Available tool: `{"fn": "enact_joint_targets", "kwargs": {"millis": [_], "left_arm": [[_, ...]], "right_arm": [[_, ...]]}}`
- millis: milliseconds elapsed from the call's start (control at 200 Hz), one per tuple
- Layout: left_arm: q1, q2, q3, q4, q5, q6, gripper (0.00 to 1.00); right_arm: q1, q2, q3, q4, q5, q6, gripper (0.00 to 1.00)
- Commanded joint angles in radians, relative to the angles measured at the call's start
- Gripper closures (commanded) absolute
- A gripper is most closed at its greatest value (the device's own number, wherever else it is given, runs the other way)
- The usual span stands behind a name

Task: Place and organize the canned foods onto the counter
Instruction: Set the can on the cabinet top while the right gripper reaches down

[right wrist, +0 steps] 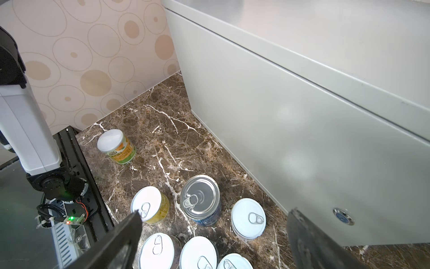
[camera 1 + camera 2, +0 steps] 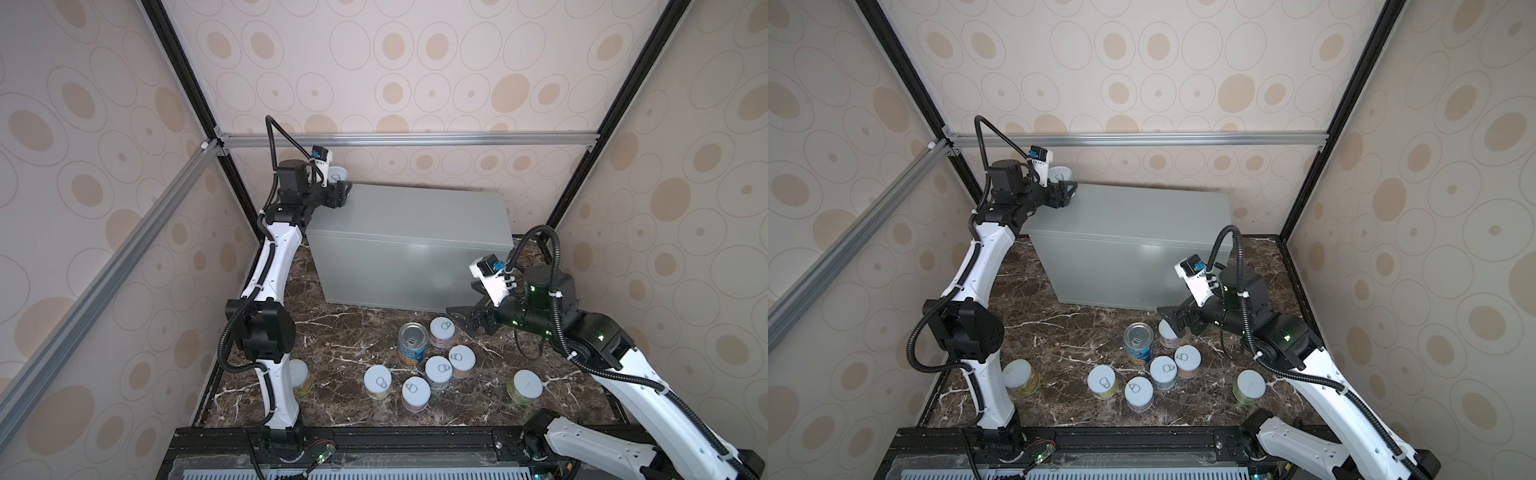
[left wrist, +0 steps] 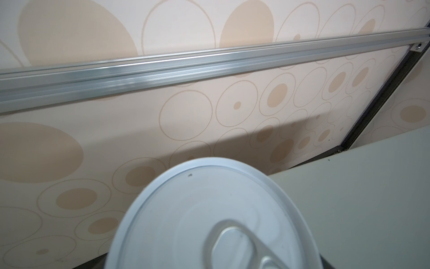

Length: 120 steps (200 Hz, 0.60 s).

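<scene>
Grey metal bench [image 2: 411, 232] is standing at twelve o'clock on the brown marble surface [image 2: 332, 328]. In both top views the left hand [image 2: 344, 194] is gripping a short can [image 2: 338, 173] over the bench's ten o'clock corner. Whether the can is touching the top, I cannot tell. The left wrist view is showing only its lid [image 3: 209, 221] and pull tab, not the fingers.

The right hand [image 2: 467, 305] is hanging empty with its jaws spread wide, near the bench's five o'clock corner. Just beside it are standing the tall blue can [image 2: 412, 343] and five short cans [image 2: 438, 371].

Only the top views are showing the green-labelled can [image 2: 527, 386], apart at four o'clock. Only the right wrist view is showing the round lock [image 1: 344, 215]. It is also showing the yellow-labelled can [image 1: 116, 145], which the left arm is partly covering in a top view.
</scene>
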Motion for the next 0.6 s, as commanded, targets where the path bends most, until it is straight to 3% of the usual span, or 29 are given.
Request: {"fn": "enact_joint_targets", "kwargs": {"millis": [0, 115, 415, 595], "left_arm": [[0.013, -0.021, 0.017, -0.001, 0.005, 0.028, 0.2], [0.013, -0.032, 0.014, 0.001, 0.019, 0.026, 0.02], [0.055, -0.165, -0.048, 0.057, 0.107, -0.067, 0.02], [0.083, -0.357, -0.257, 0.116, 0.125, -0.14, 0.02]], "right_arm": [[0.009, 0.005, 0.041, 0.026, -0.021, -0.017, 0.0], [0.009, 0.004, 0.034, 0.034, -0.015, -0.008, 0.0], [0.01, -0.008, 0.022, -0.011, 0.049, 0.038, 0.0], [0.012, -0.022, 0.026, -0.09, 0.119, 0.086, 0.0]]}}
